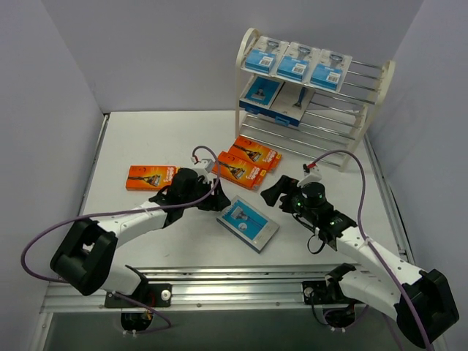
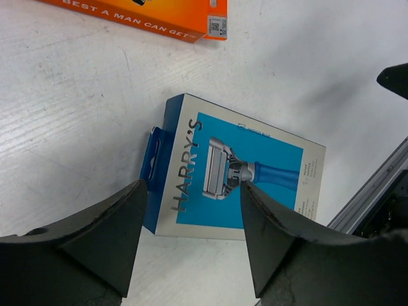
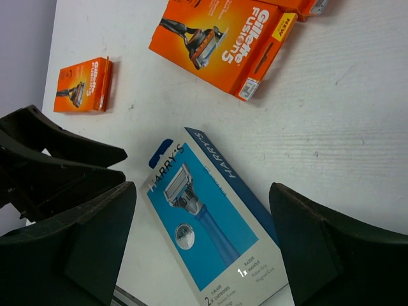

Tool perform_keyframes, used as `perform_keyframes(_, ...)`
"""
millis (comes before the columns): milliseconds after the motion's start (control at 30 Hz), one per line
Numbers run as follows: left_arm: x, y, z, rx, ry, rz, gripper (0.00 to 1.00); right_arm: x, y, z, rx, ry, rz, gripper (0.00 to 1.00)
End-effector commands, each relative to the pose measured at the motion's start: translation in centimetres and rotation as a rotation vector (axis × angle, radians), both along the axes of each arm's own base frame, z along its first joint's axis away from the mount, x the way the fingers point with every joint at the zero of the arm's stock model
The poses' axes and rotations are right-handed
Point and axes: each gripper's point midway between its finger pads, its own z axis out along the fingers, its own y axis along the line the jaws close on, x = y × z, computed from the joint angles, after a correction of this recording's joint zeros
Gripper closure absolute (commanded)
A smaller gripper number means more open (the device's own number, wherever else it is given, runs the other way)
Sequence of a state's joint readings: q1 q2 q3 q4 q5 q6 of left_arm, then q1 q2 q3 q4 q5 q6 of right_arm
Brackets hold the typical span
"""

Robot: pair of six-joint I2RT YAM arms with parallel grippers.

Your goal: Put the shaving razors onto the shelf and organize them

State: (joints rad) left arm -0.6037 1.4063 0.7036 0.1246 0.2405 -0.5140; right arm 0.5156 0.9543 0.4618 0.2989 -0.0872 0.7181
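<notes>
The blue-and-grey razor pack (image 1: 248, 223) is laid flat on the bench (image 1: 146, 139), between the two arms. The left gripper (image 2: 191, 191) is positioned over it with jaws apart, nothing clamped. The right gripper (image 1: 269, 196) is held open beside it. Three orange boxes (image 1: 240, 170) are located on the bench. Five packs (image 1: 295, 64) are stored on the shelf (image 1: 385, 80).
</notes>
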Motion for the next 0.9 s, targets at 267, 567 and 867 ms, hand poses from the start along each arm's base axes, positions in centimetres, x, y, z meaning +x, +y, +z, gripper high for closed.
perform_keyframes(267,3.5,-0.8,-0.1,0.004,-0.087,0.010,0.35,-1.0,-0.8,-0.6,-0.006,0.014,-0.006,0.19)
perform_keyframes(567,4.6,-0.5,-1.7,0.031,-0.066,0.011,0.44,-1.0,-1.1,-1.0,-0.020,0.017,-0.013,0.19)
perform_keyframes(867,4.5,-0.6,-3.0,-0.002,-0.041,-0.019,0.50,-0.8,-1.1,-1.5,-0.021,0.025,-0.016,0.19)
